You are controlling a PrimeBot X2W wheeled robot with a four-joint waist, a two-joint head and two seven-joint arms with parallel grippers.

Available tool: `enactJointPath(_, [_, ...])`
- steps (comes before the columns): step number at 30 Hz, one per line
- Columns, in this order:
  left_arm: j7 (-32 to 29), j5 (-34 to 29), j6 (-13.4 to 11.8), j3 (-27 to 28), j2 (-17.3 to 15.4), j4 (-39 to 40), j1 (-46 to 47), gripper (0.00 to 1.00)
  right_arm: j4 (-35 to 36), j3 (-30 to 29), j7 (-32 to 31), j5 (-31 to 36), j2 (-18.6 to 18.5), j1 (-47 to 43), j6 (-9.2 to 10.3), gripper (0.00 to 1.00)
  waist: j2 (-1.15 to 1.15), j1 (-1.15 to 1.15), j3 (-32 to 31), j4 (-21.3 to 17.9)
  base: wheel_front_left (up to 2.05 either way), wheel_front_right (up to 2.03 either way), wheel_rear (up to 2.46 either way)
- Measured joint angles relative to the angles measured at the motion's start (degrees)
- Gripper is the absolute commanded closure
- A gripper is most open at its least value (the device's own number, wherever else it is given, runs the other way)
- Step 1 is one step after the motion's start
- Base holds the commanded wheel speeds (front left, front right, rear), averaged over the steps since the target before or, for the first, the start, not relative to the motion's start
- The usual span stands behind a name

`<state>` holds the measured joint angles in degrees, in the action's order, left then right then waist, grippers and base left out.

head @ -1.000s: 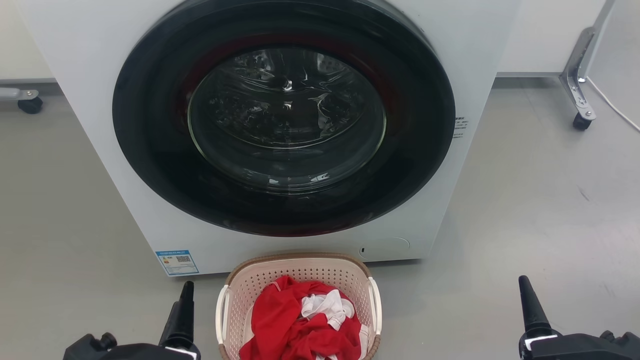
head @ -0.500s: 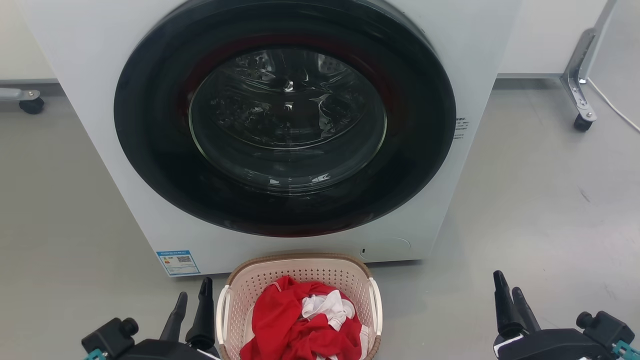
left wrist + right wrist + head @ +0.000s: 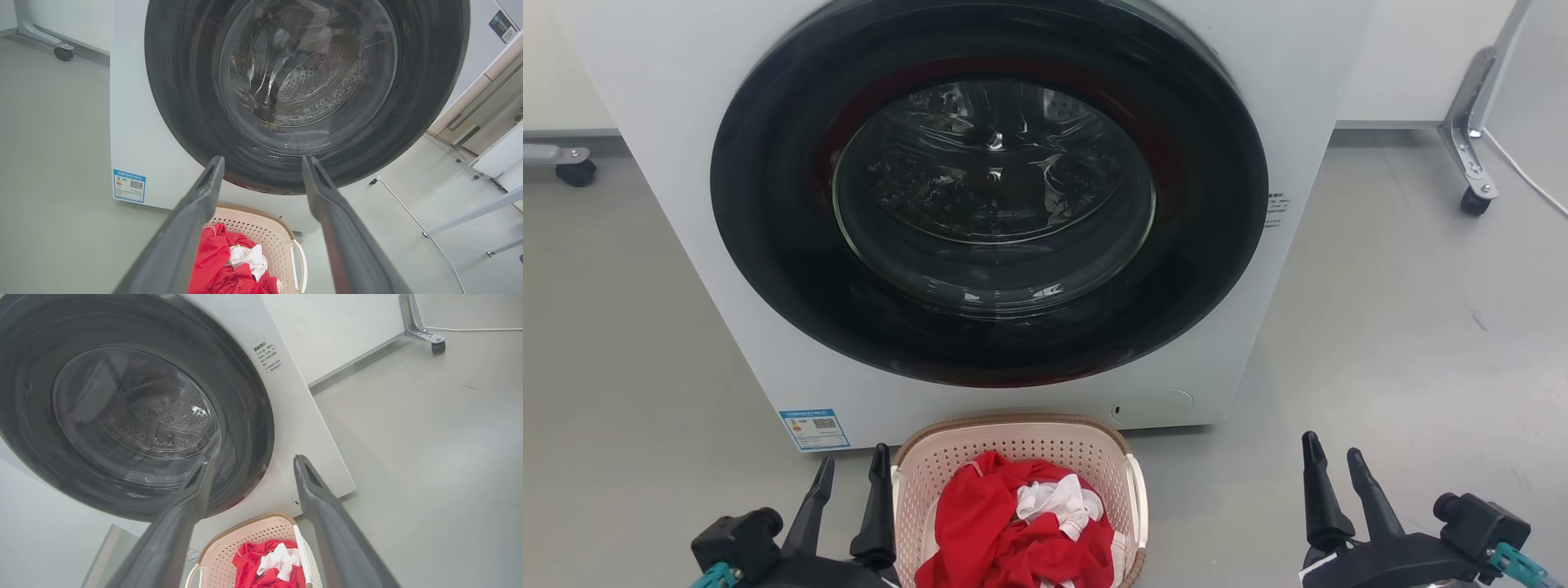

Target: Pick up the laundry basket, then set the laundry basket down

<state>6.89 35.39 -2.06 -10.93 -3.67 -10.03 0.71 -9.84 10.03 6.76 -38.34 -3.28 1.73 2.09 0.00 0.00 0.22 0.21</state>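
The laundry basket [image 3: 1013, 445] is cream-pink and perforated with a brown rim and white side handles. It stands on the floor in front of the washing machine, holding red and white clothes [image 3: 1021, 527]. My left gripper [image 3: 854, 469] is open right beside the basket's left handle, its inner finger clear of that side. My right gripper [image 3: 1331, 461] is open over bare floor, well to the right of the basket. The basket [image 3: 261, 232] lies below the open left gripper [image 3: 263, 165] in the left wrist view, and the basket [image 3: 253, 533] sits low between the open right gripper's [image 3: 253, 465] fingers in the right wrist view.
A white front-loading washing machine [image 3: 988, 204] with a shut dark round door stands just behind the basket. Grey floor [image 3: 1405, 327] spreads to both sides. A wheeled metal frame leg [image 3: 1470, 163] stands at the far right, a caster [image 3: 574, 170] at the far left.
Both grippers have swung inward and turned so both fingers show, going from looking shut to open. The left one has moved toward the basket's left handle. The basket has not moved.
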Motion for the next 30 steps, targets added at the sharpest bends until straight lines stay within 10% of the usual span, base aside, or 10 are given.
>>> enactJointPath(30, [6.47,-26.97,-4.35,-2.76,0.19,4.53,-1.38,0.00,5.90,3.94,6.47,25.73,-0.32,-1.14,4.04,0.00,0.00,0.00,0.74,-0.10,0.00,0.00,0.00])
